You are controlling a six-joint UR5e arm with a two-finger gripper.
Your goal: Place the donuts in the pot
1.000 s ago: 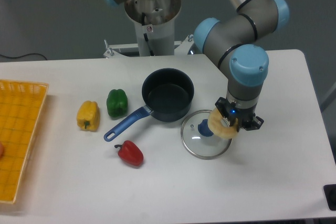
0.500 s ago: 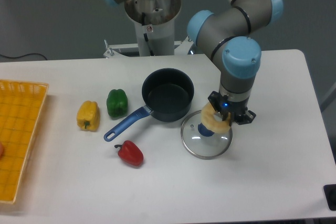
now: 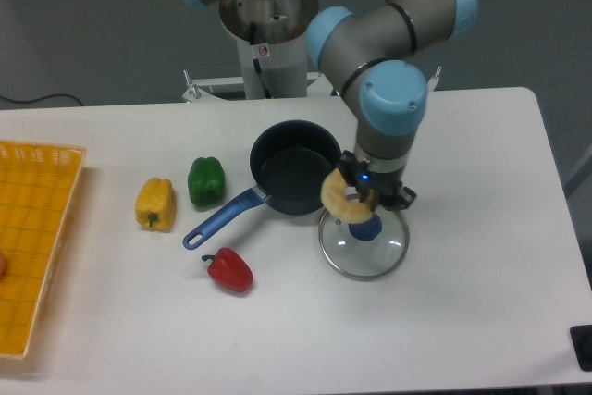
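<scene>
White tabletop (image 3: 481,321) fills the view beneath a grey wall; the pot (image 3: 296,166) sits near centre, its blue handle pointing toward 8 o'clock; the gripper (image 3: 363,201) is clamped on the donut (image 3: 340,199), held tilted above the pot's 4 o'clock rim and the glass lid (image 3: 363,244); green pepper (image 3: 205,180), yellow pepper (image 3: 155,203) and red pepper (image 3: 229,270) lie toward 9 o'clock; a yellow basket (image 3: 32,228) occupies the far 9 o'clock edge.

The arm bends down over the table, its tool (image 3: 359,199) pointing downward, fingers clamped.
</scene>
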